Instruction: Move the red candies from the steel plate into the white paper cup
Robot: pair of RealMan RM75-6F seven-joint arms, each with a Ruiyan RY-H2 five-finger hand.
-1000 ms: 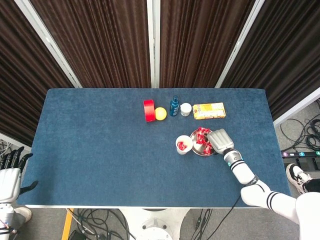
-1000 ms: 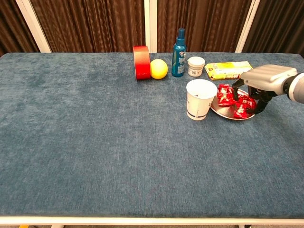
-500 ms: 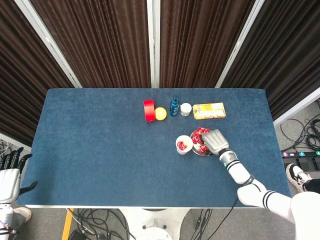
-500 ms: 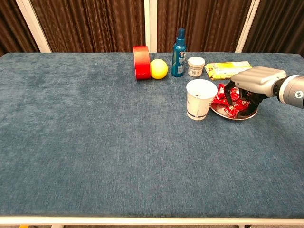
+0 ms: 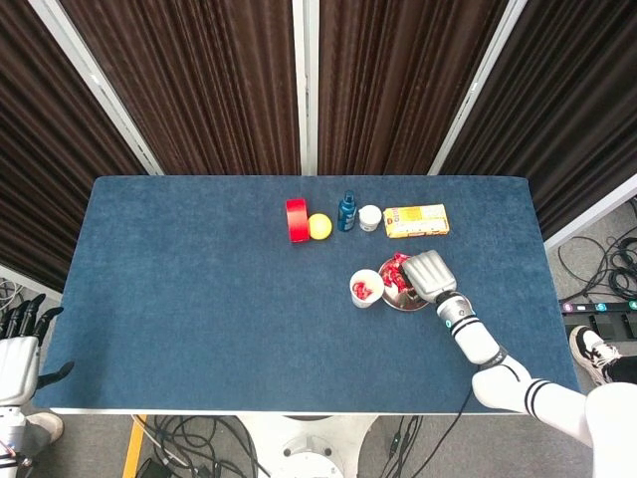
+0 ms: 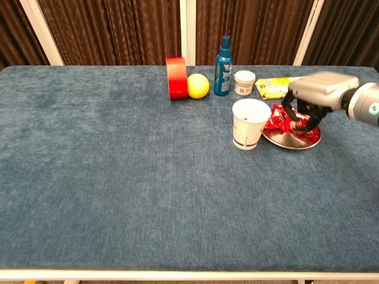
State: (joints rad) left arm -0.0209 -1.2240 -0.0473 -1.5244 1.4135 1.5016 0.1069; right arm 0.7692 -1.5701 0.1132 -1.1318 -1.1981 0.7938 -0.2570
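Hovering over the plate (image 6: 308, 141), the right hand (image 6: 317, 94) had fingers (image 6: 291, 107) clamped on a candy (image 6: 294, 119), liable to slip short of the cup (image 6: 249, 123).

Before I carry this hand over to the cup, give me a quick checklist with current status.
1. Right hand holds a red candy: cannot tell; fingers curl over the pile, grip hidden.
2. White paper cup upright, mouth open: ok.
3. Cup beside the steel plate, on its left: ok.
4. Candy already in the cup: ok, red visible inside in the head view.
5. Candies left on plate: ok, several.
6. Left hand off the table: ok.
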